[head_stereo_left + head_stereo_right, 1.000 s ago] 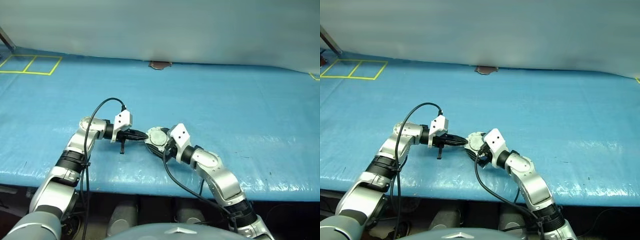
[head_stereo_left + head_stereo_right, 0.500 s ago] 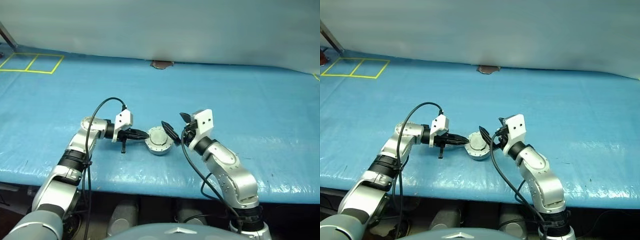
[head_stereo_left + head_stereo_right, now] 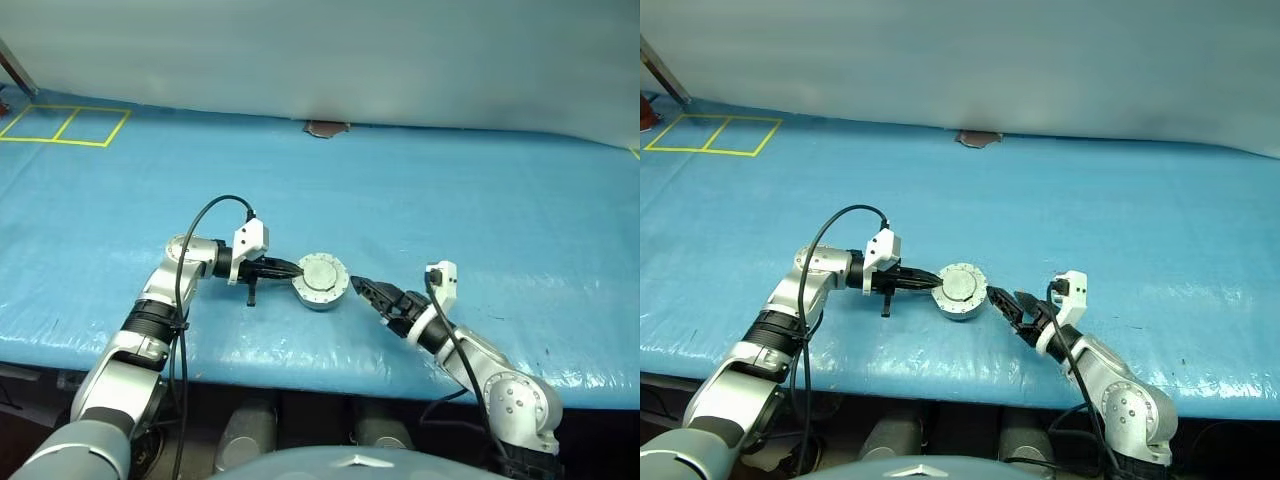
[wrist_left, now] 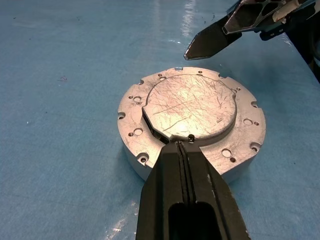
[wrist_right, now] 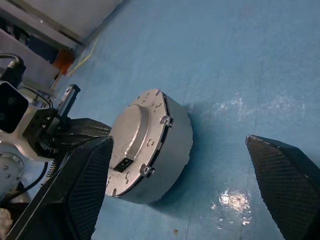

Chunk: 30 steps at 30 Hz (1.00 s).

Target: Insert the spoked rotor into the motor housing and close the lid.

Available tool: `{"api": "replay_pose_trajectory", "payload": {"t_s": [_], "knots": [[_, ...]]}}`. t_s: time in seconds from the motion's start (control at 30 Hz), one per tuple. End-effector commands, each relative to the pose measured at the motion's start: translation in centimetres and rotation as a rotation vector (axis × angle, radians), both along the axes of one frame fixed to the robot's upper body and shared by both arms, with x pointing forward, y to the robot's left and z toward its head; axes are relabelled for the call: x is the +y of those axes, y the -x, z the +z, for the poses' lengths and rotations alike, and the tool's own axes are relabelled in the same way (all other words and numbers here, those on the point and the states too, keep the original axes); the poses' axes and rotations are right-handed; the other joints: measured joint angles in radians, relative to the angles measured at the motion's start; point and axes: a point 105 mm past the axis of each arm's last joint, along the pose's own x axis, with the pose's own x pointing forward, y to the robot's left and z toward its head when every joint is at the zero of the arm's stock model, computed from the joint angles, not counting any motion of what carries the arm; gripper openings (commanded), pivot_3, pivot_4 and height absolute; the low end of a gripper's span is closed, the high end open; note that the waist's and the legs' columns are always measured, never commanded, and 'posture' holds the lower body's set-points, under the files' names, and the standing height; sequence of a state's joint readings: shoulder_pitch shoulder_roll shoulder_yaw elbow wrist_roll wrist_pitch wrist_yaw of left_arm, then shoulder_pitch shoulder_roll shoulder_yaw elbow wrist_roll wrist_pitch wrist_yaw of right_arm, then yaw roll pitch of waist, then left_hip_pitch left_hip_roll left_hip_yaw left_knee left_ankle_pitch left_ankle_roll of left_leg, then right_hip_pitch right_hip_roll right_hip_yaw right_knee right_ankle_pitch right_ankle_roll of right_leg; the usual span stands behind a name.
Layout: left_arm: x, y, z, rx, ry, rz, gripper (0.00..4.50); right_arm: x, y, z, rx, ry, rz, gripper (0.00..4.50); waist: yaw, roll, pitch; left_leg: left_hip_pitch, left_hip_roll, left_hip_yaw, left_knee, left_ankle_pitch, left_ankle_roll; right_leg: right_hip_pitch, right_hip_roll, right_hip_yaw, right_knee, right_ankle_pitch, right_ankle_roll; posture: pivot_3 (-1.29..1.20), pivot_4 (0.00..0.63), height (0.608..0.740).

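- Fingers of the left gripper (image 4: 186, 145) pressed together, tips touching the lid's (image 4: 192, 106) near edge; we see nothing pinched between them.
- Right gripper (image 3: 370, 291) fingers spread wide, just beside the housing (image 3: 320, 281), not touching it.
- Housing sits on the blue table (image 3: 500, 210) between both grippers, lid shut flat on top.
- We cannot see the rotor.

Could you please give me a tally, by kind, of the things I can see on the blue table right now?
Motor housing: 1
Lid, closed on the housing: 1
End effector: 2, left shut at the lid's edge, right open beside the housing
Yellow taped squares: 2
Brown patch at the far edge: 1
Total: 7
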State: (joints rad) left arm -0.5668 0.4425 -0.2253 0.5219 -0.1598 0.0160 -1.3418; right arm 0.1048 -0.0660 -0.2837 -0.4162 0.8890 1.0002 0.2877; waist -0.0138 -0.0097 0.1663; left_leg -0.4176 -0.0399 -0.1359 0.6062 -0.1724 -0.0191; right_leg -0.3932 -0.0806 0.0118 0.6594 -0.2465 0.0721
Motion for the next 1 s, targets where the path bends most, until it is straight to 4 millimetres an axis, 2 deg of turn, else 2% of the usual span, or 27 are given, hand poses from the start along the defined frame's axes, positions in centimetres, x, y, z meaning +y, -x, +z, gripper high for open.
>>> {"api": "replay_pose_trajectory", "payload": {"t_s": [0.03, 0.17, 0.37, 0.63, 0.73, 0.97, 1.0], "knots": [[0.2, 0.2, -1.0, 0.033, -0.027, 0.01, 0.0, 0.5, 0.1, 0.1, 0.031, -0.122, 0.003, 4.47, 0.0, 0.0, 0.0, 0.0, 0.0, 0.0, 0.0, 0.0, 0.0, 0.0, 0.0, 0.0, 0.0, 0.0, 0.0, 0.0, 0.15, 0.74], [0.3, 0.1, -0.9, 0.027, -0.025, 0.017, 0.0, 1.6, 0.0, -0.2, 0.079, -0.24, 0.006, 4.47, 0.0, 0.0, 0.0, 0.0, 0.0, 0.0, 0.0, 0.0, 0.0, 0.0, 0.0, 0.0, 0.0, 0.0, 0.0, 0.0, 0.15, 0.74], [0.4, 0.0, -0.9, 0.02, -0.028, 0.021, 0.0, 3.6, -0.1, -0.6, 0.119, -0.295, 0.05, 4.47, -0.001, 0.001, 0.0, 0.0, 0.0, 0.0, 0.0, 0.0, 0.0, -0.001, 0.0, 0.0, 0.0, 0.0, 0.0, 0.0, 0.15, 0.74], [0.4, 0.0, -0.8, 0.014, -0.027, 0.026, 0.0, 4.0, -0.8, -1.4, 0.158, -0.349, 0.027, 4.47, -0.003, 0.001, 0.0, 0.0, 0.0, 0.0, -0.001, 0.0, 0.0, -0.002, 0.0, 0.0, -0.001, 0.0, 0.0, 0.0, 0.15, 0.74], [0.4, -0.1, -0.8, 0.012, -0.026, 0.029, 0.0, 3.9, -1.0, -1.6, 0.168, -0.367, 0.009, 3.86, -0.003, 0.001, 0.0, 0.0, 0.0, 0.0, -0.001, 0.0, 0.0, -0.002, 0.0, 0.0, -0.001, 0.0, 0.0, 0.0, 0.15, 0.74], [0.4, -0.1, -0.8, 0.01, -0.026, 0.03, 0.0, 3.2, -1.0, -1.8, 0.169, -0.357, -0.021, 1.53, -0.005, 0.001, 0.0, 0.0, 0.0, 0.0, -0.002, 0.0, 0.0, -0.002, 0.0, 0.0, -0.001, 0.0, 0.0, 0.0, 0.15, 0.74], [0.4, -0.1, -0.8, 0.01, -0.026, 0.03, 0.0, 3.2, -1.0, -1.8, 0.168, -0.355, -0.02, 1.33, -0.005, 0.001, 0.001, 0.0, 0.0, 0.0, -0.002, 0.0, 0.0, -0.002, 0.0, 0.0, -0.001, 0.0, 0.0, 0.0, 0.15, 0.74]]}}
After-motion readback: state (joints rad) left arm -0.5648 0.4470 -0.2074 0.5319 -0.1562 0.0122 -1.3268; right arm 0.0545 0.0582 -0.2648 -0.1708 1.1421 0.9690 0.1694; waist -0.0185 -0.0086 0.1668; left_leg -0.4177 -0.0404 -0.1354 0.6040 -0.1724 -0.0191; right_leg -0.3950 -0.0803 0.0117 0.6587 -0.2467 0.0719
